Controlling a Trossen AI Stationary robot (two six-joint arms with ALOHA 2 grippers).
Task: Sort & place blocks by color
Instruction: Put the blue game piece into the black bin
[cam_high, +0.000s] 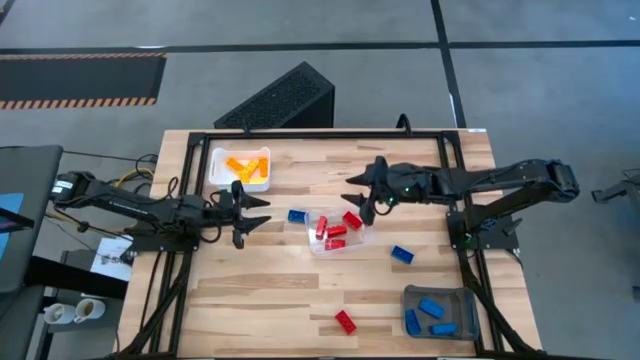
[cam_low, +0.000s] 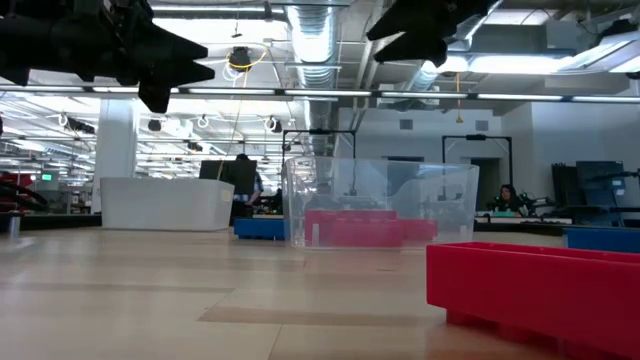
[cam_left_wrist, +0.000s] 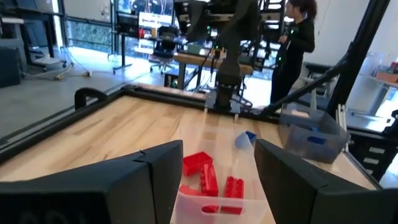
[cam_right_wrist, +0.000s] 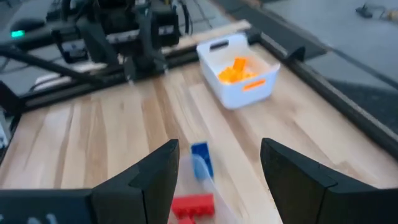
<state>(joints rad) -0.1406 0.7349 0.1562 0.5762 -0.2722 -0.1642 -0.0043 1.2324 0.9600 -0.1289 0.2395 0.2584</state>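
Note:
Both grippers hang open above the table and touch nothing. My left gripper (cam_high: 262, 212) points toward the clear tray (cam_high: 318, 246) at the table's middle, which holds four red blocks (cam_left_wrist: 211, 177). My right gripper (cam_high: 350, 192) hovers over that tray's far side, pointing toward the left arm. A blue block (cam_high: 297, 215) lies flat on the wood between the two grippers, beside the clear tray; it also shows below my right gripper (cam_right_wrist: 201, 158). A second blue block (cam_high: 402, 254) and a red block (cam_high: 345, 321) lie loose on the table.
A white tray (cam_high: 222, 160) with orange blocks (cam_right_wrist: 236, 70) stands at the far left. A grey tray (cam_high: 412, 295) with blue blocks sits at the near right corner. A black frame borders the table's far edge and sides. A person (cam_left_wrist: 295, 43) stands beyond the table.

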